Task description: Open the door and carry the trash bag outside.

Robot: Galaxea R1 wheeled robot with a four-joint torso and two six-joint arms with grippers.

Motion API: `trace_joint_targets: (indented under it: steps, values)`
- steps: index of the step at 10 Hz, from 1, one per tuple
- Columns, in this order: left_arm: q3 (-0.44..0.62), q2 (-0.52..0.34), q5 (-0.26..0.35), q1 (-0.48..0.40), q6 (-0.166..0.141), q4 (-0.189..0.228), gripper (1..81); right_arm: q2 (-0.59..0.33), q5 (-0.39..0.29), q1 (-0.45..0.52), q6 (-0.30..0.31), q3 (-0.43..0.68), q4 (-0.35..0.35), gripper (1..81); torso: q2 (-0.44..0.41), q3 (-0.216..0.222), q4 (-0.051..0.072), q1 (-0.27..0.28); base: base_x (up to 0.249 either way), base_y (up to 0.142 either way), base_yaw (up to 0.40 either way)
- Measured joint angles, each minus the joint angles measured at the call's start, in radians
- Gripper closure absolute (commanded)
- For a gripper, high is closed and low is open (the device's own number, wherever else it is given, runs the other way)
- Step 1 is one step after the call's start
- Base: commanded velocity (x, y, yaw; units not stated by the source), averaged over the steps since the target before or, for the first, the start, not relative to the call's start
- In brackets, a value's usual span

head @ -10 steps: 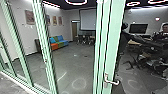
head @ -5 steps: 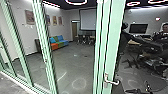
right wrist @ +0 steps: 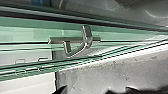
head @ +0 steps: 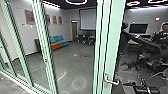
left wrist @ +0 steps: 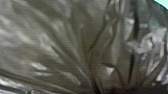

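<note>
Got bag right up close at left wrist cam: dark, shiny, creases drawn together at one gathered spot. Can't tell left gripper's opening, nor any hold on bag. See right gripper at 4 o'clock in head view, low down, near handle at 5. Can't tell right gripper's opening either. See handle whole and ungripped in right wrist view, bent metal, on green-tinted glass. See door edge in head view, pale green, upright, from 1 down to 5 o'clock. Through glass: see sofa at 9, orange, green and blue; wall pictures at 10; screen at 12; monitor at 2; person at 3, partly cut off.
</note>
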Motion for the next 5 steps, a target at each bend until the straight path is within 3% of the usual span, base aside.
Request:
trace_joint_targets:
  steps: [5]
  values:
    - [0.0, -0.001, -0.001, 0.0, -0.003, -0.001, 81.1, 0.161, -0.113, 0.083, 0.116, -0.208, -0.005, 1.0, 0.0, -0.001, 0.0, 0.0, 0.0, 0.0, 0.0]
